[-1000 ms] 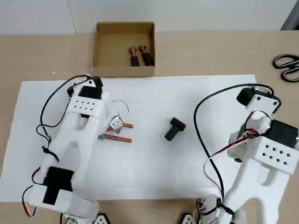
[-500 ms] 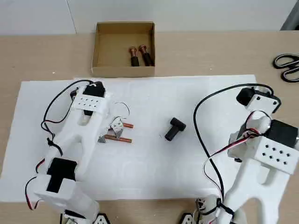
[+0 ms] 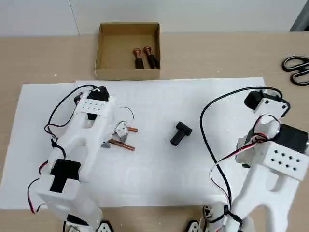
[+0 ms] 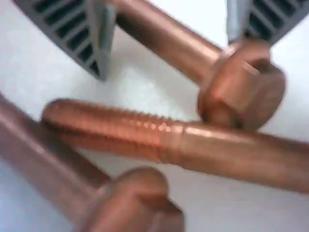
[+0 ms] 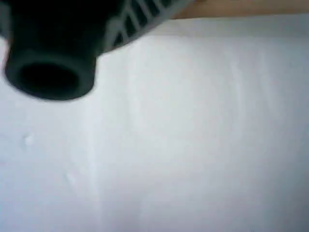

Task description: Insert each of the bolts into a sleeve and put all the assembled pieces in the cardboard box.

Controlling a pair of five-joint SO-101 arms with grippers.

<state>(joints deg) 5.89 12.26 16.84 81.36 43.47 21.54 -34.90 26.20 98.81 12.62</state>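
Observation:
In the left wrist view my left gripper (image 4: 164, 53) is open, its grey fingers (image 4: 77, 34) set either side of a copper bolt (image 4: 231, 87). A second bolt (image 4: 169, 140) lies across in front, and a third (image 4: 87, 193) lies nearer the camera. From above, this gripper (image 3: 117, 136) is down on the bolts (image 3: 122, 144) on the white paper (image 3: 154, 169). My right gripper (image 5: 82, 24) is shut on a black sleeve (image 5: 48, 67), whose open end faces the camera above the paper. Another black sleeve (image 3: 180, 133) lies mid-paper. The cardboard box (image 3: 109, 48) holds two assembled pieces (image 3: 145, 57).
The right arm (image 3: 273, 154) stands at the paper's right edge. Black scissors (image 3: 297, 68) lie on the wooden table at the far right. Cables loop beside both arms.
The left arm has swung slightly and settled lower over the bolts. The nearer bolt has tilted a little. The right arm has not moved.

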